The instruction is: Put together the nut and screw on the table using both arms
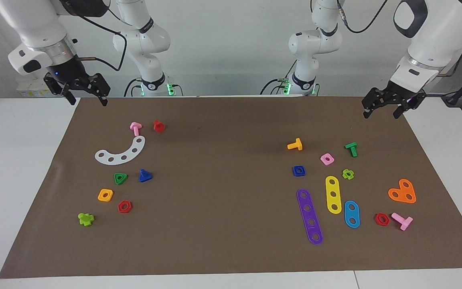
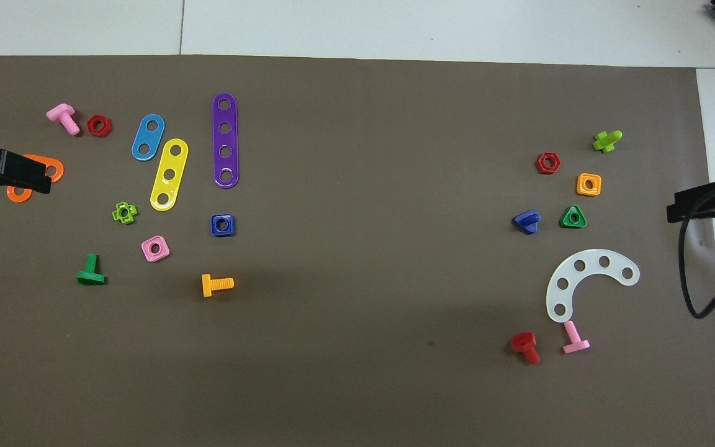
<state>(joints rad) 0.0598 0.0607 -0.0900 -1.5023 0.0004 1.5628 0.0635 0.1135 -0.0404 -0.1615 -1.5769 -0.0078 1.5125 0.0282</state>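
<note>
Grippers [image 1: 388, 106] [image 1: 83, 91] raised: facing view only

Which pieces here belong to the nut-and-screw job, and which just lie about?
Job: blue nut, blue screw, left pincer, right pincer.
Lying about: pink nut, orange nut, green nut, purple strip.

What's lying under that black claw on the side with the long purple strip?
In the overhead view the left gripper covers part of the orange heart-shaped plate. The facing view shows the plate whole, flat on the brown mat, with the gripper raised and not touching it.
</note>
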